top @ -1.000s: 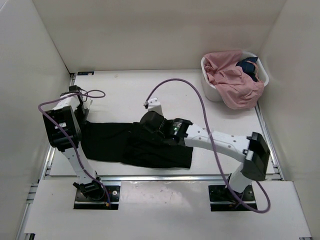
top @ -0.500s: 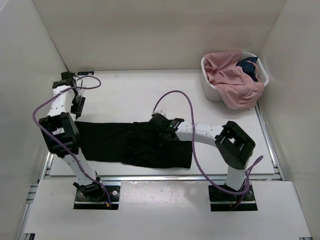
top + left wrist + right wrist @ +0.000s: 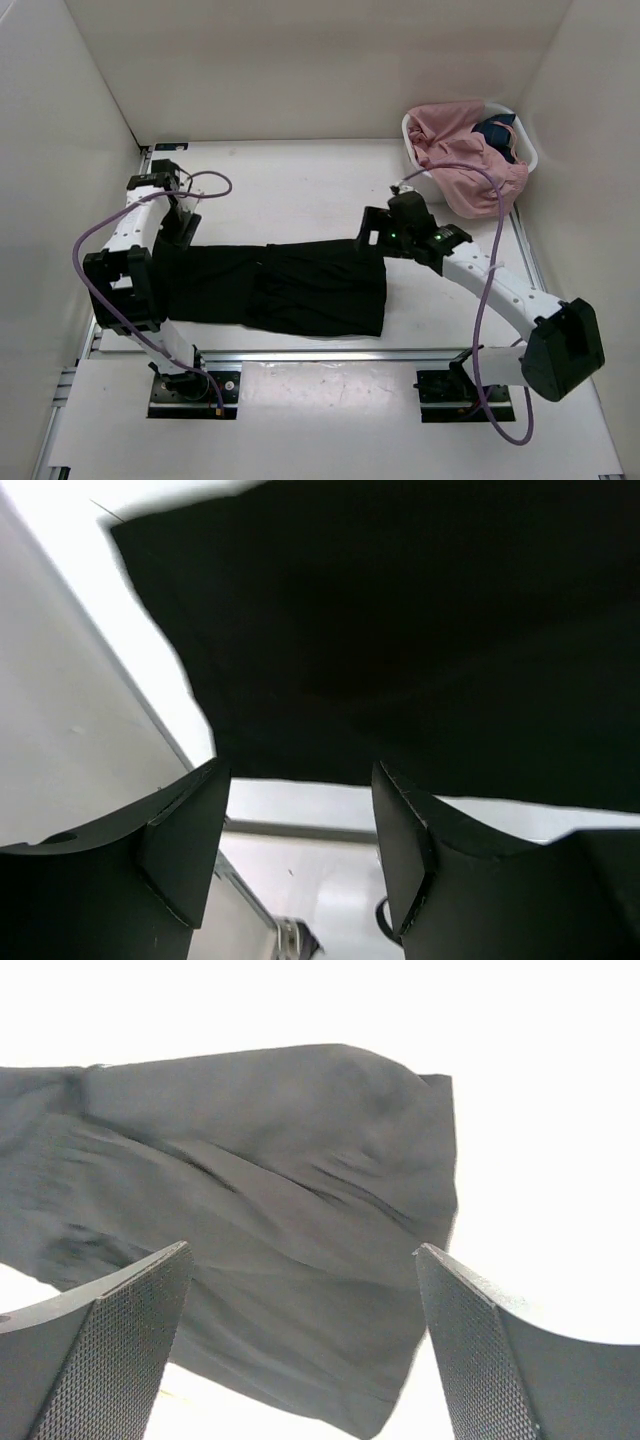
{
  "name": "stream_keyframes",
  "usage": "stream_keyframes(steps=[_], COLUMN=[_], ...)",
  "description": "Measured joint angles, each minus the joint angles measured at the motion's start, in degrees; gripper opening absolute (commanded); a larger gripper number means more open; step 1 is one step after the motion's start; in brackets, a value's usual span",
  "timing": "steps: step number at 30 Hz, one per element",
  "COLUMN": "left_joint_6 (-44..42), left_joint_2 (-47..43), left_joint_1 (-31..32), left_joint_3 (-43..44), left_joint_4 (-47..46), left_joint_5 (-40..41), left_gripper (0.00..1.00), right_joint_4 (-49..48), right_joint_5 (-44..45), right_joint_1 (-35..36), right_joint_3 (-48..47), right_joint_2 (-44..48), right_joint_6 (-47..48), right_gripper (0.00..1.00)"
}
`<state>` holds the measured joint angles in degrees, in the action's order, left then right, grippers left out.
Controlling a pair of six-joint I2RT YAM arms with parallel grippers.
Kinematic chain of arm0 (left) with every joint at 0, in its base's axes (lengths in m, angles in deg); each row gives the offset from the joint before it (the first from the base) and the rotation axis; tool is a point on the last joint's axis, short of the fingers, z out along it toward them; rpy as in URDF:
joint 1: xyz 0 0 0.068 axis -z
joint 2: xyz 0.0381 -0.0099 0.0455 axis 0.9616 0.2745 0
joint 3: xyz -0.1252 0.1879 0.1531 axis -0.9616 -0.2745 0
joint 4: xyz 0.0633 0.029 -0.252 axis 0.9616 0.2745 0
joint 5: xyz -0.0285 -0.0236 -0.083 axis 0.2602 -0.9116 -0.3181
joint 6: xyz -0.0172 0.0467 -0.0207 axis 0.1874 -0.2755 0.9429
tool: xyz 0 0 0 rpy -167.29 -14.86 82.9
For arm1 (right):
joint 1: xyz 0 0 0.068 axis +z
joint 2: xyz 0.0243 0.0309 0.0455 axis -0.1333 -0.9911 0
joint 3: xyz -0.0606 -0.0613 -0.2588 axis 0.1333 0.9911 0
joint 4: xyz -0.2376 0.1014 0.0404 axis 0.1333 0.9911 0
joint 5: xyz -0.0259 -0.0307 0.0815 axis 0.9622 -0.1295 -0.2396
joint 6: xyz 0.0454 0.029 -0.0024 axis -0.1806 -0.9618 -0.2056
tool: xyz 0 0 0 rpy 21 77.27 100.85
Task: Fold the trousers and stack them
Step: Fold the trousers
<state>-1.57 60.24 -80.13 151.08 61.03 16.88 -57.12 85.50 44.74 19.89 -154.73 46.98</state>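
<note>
Under left arm (image 3: 125, 222), trousers (image 3: 290, 287) end hidden; left hand (image 3: 300, 772) released, right hand (image 3: 302, 1250) released wide, both empty.

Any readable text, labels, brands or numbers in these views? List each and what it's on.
No text can be read in any view.
Far left corner, dark tag: too small to read.
No print or label shows on the trousers, the basket or the pink garment.
On the right arm, green dots: lights, not characters.
</note>
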Motion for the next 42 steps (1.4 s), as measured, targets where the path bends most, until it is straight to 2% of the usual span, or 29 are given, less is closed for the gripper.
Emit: stream_keyframes(steps=[2,8,10,12,14,15,18,20,21,23,28,31,33,37,40,42], left_joint_6=[0.0,0.0,0.0,0.0,-0.1,-0.2,-0.2,-0.4,-0.6,-0.9,-1.1,-0.6,0.0,1.4,2.3,2.9], left_joint_2=[0.2,0.2,0.2,0.2,0.2,0.2,0.2,0.2,0.2,0.2,0.2,0.6,1.6,6.9,12.3,15.6], left_joint_1=[-0.3,-0.9,-1.9,-3.3,-4.7,-5.4,-7.3,-8.3,-8.7,-9.4,-9.7,-8.6,-6.3,2.6,9.5,13.1], left_joint_3=[-2.6,-3.6,-4.2,-5.0,-5.9,-6.4,-7.4,-7.8,-8.0,-8.5,-8.8,-8.8,-8.7,-7.2,-3.5,0.1], left_joint_4=[0.4,-0.8,-1.2,-1.6,-2.2,-2.4,-3.0,-3.4,-3.7,-4.2,-4.7,-4.9,-5.1,-5.2,-4.9,-4.8], left_joint_5=[0.0,0.3,0.3,0.3,0.5,0.6,1.0,1.3,1.5,1.8,1.9,1.8,1.3,-0.7,-3.7,-5.4], left_gripper=[0.70,0.70,0.70,0.70,0.70,0.70,0.70,0.70,0.70,0.70,0.70,0.68,0.67,0.67,0.67,0.67], right_joint_4=[-1.0,-3.3,-6.1,-10.3,-13.9,-15.3,-16.2,-16.6,-17.0,-17.1,-14.4,-4.9,3.0,17.5,25.7,31.1], right_joint_5=[-3.3,-13.6,-17.3,-20.5,-24.1,-25.3,-27.1,-27.6,-27.6,-28.1,-30.5,-27.8,-25.5,-18.8,-12.7,-8.2], right_joint_1=[-3.5,-10.3,-12.2,-13.1,-13.1,-13.1,-13.1,-13.7,-14.0,-14.9,-22.5,-28.7,-31.7,-34.2,-32.7,-27.8], right_joint_3=[4.4,18.0,20.9,21.8,22.3,22.3,22.3,22.6,23.1,24.3,25.4,22.5,17.2,-0.6,-12.2,-17.3], right_joint_2=[1.6,-2.3,-2.1,-2.7,-4.8,-5.9,-8.5,-8.8,-8.7,-8.7,-7.6,-2.5,1.2,4.6,5.2,4.8], right_joint_6=[-0.8,-3.0,-4.3,-5.1,-5.9,-6.4,-8.0,-8.9,-9.3,-10.0,-10.8,-8.0,-5.2,0.0,1.6,0.9], right_gripper=[0.96,0.95,0.91,0.83,0.71,0.56,0.49,0.38,0.16,0.00,0.00,0.00,0.00,0.00,0.00,0.00])
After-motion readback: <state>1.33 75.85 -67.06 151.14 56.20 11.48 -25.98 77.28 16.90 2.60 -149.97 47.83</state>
